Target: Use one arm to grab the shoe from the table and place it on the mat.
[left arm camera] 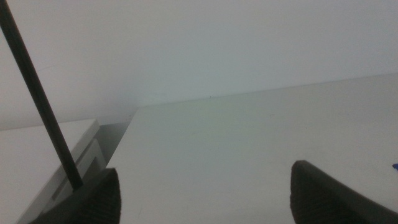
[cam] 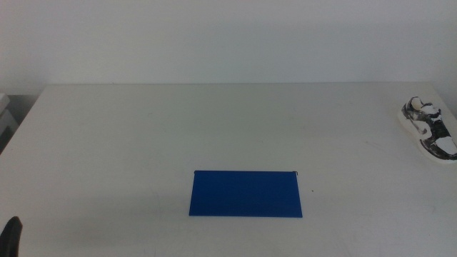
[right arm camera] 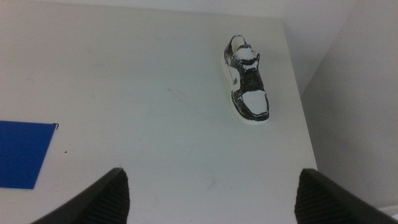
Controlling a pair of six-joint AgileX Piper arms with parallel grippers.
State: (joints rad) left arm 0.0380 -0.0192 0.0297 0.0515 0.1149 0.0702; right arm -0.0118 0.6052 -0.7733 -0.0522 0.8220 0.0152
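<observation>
The shoe (cam: 430, 128), a small white sneaker with black and grey panels, lies on the white table (cam: 143, 128) at its far right edge. The deep blue mat (cam: 246, 193) lies flat at the front middle, with nothing on it. My left gripper (left arm camera: 205, 180) is open and empty, and only its tip (cam: 12, 235) shows at the bottom left corner of the middle view. My right gripper (right arm camera: 212, 180) is open and empty, and is out of the middle view. Its wrist view shows the shoe (right arm camera: 247, 79) well ahead of the jaws and a corner of the mat (right arm camera: 22, 154).
A white and grey unit (cam: 6, 118) stands just off the table's left edge, and also shows in the left wrist view (left arm camera: 62, 155). A black cable (left arm camera: 37, 93) crosses that view. The table's right edge (right arm camera: 298, 106) runs close beside the shoe.
</observation>
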